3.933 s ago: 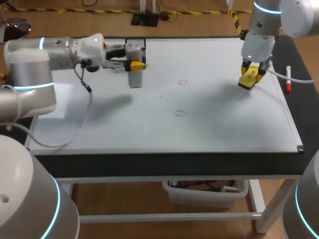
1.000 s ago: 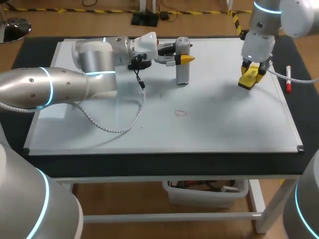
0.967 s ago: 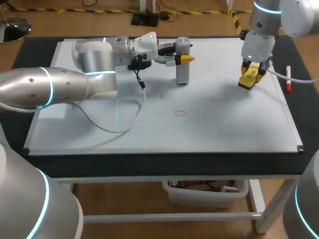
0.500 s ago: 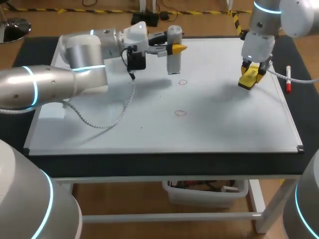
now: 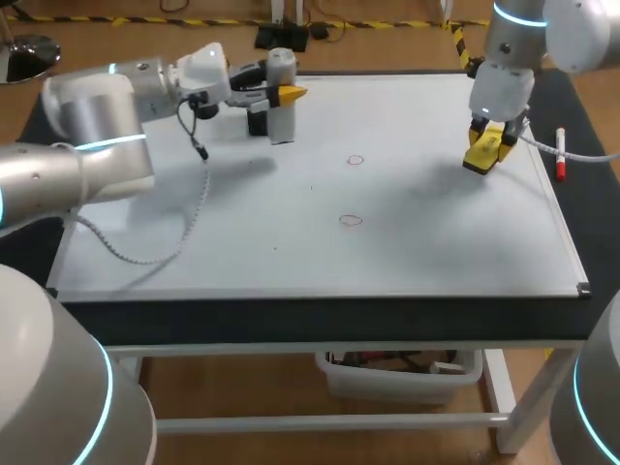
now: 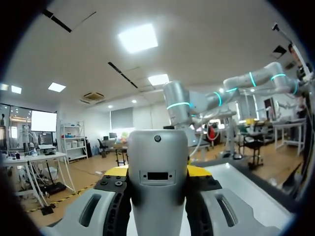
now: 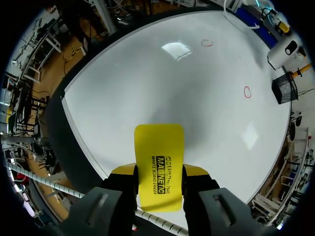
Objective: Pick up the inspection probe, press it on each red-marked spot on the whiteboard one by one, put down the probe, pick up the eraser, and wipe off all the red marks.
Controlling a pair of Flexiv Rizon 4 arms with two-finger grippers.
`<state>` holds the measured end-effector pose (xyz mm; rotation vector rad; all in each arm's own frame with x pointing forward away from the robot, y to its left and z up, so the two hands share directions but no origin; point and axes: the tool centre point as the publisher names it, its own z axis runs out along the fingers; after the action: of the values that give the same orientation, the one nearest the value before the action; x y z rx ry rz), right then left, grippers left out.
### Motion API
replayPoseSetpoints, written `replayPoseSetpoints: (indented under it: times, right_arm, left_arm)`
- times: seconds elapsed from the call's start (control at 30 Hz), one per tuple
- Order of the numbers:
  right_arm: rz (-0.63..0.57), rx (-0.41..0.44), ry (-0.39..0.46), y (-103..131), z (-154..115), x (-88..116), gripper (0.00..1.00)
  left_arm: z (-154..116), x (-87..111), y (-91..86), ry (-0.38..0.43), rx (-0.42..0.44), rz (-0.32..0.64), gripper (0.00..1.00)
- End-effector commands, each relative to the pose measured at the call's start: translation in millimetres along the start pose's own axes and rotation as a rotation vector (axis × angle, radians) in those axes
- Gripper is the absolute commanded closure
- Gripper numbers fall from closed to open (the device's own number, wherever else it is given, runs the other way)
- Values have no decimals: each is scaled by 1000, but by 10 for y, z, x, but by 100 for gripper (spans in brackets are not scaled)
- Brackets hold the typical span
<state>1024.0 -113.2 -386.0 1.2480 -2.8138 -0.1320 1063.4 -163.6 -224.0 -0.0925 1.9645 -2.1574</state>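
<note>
Holds the probe (image 5: 281, 121) upright, pinched from both sides in the left gripper (image 5: 286, 94), near the far edge of the whiteboard (image 5: 436, 252), left of middle. Clamps the yellow eraser (image 7: 159, 164) in the right gripper (image 5: 483, 155) above the board's right side, well apart from one red mark (image 5: 355, 160) and another (image 5: 351, 221).

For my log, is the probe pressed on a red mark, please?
No, the probe in the left hand is apart from both red marks.
</note>
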Motion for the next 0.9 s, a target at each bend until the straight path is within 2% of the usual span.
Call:
replayPoseSetpoints:
  times: [0.03,0.43,0.9]
  right_arm:
    - [-2,0,3,-13,-6,-3,100]
    - [-2,0,3,-13,-6,-3,100]
    - [-2,0,3,-13,-6,-3,100]
  left_arm:
    - [-481,91,-133,-109,-8,9,100]
    - [-1282,69,-104,-238,-30,7,100]
    - [-1660,112,-136,-313,-8,11,100]
